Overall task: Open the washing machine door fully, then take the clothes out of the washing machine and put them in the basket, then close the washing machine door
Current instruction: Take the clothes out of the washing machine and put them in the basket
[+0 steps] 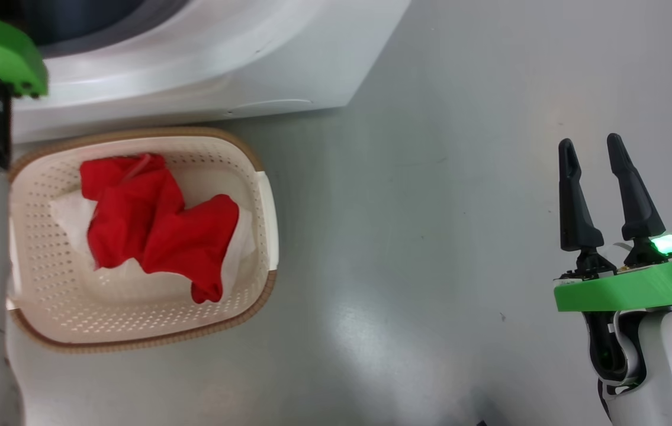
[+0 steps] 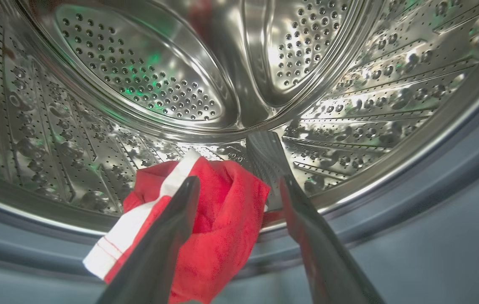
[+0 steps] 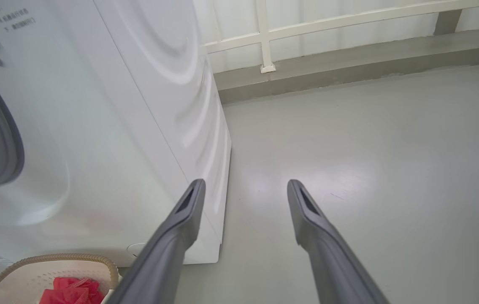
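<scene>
Our left pincer [image 2: 227,160], spread wide, straddles a red white-banded fabric garment [image 2: 222,223] on the lip of the perforated steel drum [image 2: 138,84]. Closing too shallow, we may pinch one fold and drop it.

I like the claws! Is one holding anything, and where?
Nothing yet. Left claw stands open around a red garment in the drum; right claw is empty.

Our laundry corner.
Left of our right fingers [image 3: 171,240], the washing machine [image 3: 138,126]; beyond them, bare grey floor [image 3: 370,147] and white railing [image 3: 264,38].
</scene>
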Controlling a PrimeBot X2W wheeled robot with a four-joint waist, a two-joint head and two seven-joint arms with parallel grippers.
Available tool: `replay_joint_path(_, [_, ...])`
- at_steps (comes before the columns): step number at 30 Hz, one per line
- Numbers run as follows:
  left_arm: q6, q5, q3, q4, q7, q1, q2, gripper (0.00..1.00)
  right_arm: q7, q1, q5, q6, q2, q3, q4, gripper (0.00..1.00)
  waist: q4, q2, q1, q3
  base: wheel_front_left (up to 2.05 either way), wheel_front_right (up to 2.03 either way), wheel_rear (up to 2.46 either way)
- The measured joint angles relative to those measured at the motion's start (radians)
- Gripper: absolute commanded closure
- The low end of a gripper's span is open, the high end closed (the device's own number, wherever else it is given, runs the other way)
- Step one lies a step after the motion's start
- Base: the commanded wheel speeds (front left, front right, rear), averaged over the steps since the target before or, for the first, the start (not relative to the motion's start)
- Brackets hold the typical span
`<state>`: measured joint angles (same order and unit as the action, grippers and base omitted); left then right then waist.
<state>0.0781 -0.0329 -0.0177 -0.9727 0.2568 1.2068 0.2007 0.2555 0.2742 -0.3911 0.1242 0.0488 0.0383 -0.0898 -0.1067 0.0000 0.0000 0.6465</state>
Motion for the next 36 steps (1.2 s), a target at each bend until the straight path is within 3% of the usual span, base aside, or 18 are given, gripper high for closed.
replay_joint_path(18, [-0.062, 0.078, 0.086, -0.280, -0.063, 0.217, 0.067, 0.00, 0.000, 0.002, -0.023, 0.000, 0.000, -0.027, 0.000, 0.00, -0.065, 0.0000, 0.0000, 0.044, 0.00, 0.00, 0.00])
replay_joint_path(19, [-0.062, 0.080, 0.090, -0.287, -0.070, 0.217, 0.068, 0.20, 0.000, 0.003, -0.023, 0.000, 0.000, -0.027, 0.000, 0.00, -0.066, 0.0000, 0.0000, 0.043, 0.00, 0.00, 0.00])
replay_joint_path(20, [-0.062, 0.079, 0.092, -0.294, -0.077, 0.217, 0.067, 0.57, 0.000, 0.003, -0.023, 0.000, 0.000, -0.028, 0.000, 0.00, -0.068, 0.0000, 0.0000, 0.042, 0.00, 0.00, 0.00])
replay_joint_path(22, [-0.066, 0.079, 0.096, -0.303, -0.081, 0.217, 0.068, 0.93, 0.000, 0.006, -0.023, 0.000, 0.000, -0.030, 0.000, 0.00, -0.070, 0.0000, 0.0000, 0.039, 0.00, 0.00, 0.00])
replay_joint_path(23, [-0.070, 0.079, 0.098, -0.305, -0.081, 0.218, 0.068, 1.00, 0.000, 0.009, -0.023, 0.000, 0.000, -0.031, 0.000, 0.00, -0.071, 0.0000, 0.0000, 0.037, 0.00, 0.00, 0.00])
replay_joint_path(36, [-0.054, 0.033, 0.092, -0.321, -0.032, 0.217, 0.058, 1.00, 0.000, 0.017, -0.023, 0.000, 0.000, -0.026, 0.000, 0.00, -0.060, 0.0000, 0.0000, 0.013, 0.00, 0.00, 0.00])
